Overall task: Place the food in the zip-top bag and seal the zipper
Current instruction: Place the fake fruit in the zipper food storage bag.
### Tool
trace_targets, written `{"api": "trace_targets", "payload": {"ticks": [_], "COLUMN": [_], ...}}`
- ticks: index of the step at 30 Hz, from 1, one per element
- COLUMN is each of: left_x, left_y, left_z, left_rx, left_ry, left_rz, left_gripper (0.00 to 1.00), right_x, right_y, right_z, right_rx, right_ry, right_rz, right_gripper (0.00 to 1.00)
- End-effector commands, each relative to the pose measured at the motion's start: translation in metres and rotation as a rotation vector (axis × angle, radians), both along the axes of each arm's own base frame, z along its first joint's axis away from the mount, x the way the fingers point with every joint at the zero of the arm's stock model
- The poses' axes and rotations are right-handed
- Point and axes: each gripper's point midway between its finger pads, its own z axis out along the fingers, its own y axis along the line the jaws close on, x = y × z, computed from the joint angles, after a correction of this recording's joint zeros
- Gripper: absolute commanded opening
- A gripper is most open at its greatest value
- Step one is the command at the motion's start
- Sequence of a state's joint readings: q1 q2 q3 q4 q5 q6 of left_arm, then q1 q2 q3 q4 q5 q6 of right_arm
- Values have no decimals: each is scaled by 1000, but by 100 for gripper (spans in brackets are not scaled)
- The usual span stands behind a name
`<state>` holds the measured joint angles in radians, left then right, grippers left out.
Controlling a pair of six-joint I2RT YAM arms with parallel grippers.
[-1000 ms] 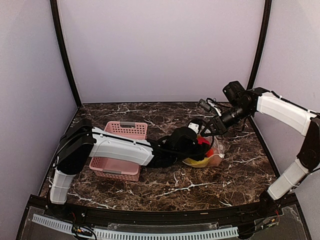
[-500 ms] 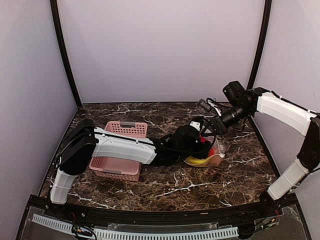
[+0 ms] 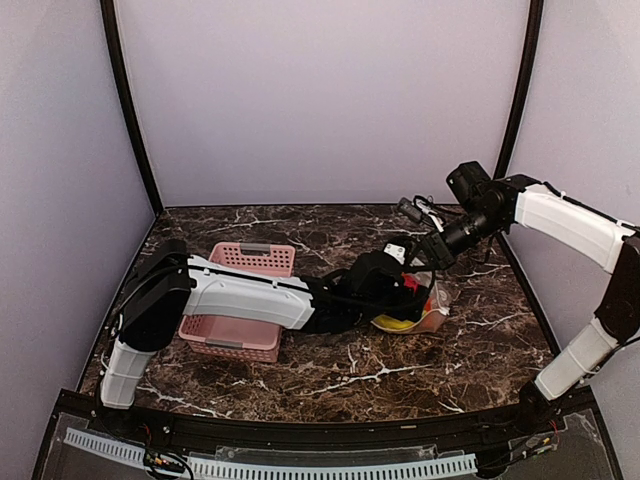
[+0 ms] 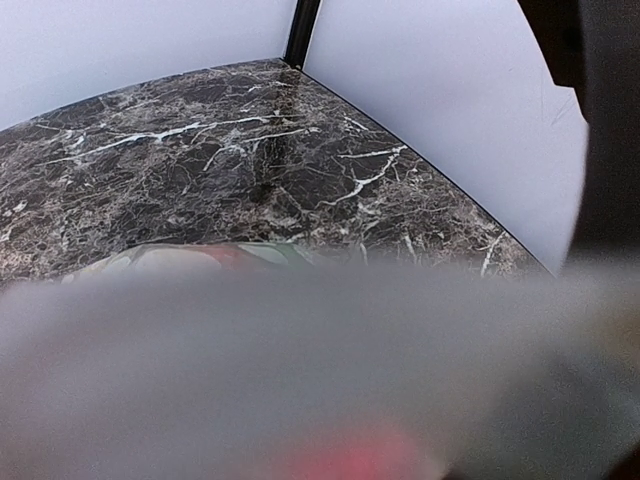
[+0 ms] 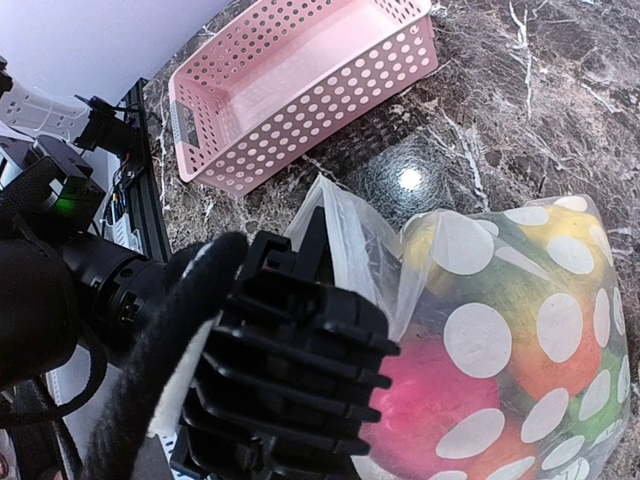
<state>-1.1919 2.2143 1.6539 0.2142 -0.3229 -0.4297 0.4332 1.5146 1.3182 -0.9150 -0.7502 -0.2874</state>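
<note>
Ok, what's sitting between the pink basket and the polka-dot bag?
The right wrist view shows only bare marble table between the pink basket and the polka-dot bag. In the top view the left arm reaches across above that stretch.

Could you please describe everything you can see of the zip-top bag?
The zip-top bag is thin, crinkly clear plastic printed with white polka dots. It lies on the dark marble table, apart from the pink basket. It bulges with food: a magenta-red piece, an orange piece, and yellow and green ones. Its mouth stands open and unsealed where the left arm meets it.
</note>
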Motion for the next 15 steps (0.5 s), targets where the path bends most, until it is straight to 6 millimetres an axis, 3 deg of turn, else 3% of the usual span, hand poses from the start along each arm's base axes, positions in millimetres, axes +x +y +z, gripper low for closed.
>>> {"api": "trace_targets", "payload": {"ticks": [1,8,15], "left_x": [-14,-51,-80], "left_y": [-4,-10,-1], "left_z": [31,65,70], "left_rx": [-27,17,27], "left_ry": [-32,-153,-130], "left_rz": [-53,-119,-155], "left_gripper": [93,90,89], "right_x": [-3,-3,-6], "right_y": [1,0,-2], "right_z": [11,8,8], "right_rx": [24,17,15], "right_ry": [-48,-49,-63], "right_rz": [14,13,15], "right_gripper": [0,0,0]}}
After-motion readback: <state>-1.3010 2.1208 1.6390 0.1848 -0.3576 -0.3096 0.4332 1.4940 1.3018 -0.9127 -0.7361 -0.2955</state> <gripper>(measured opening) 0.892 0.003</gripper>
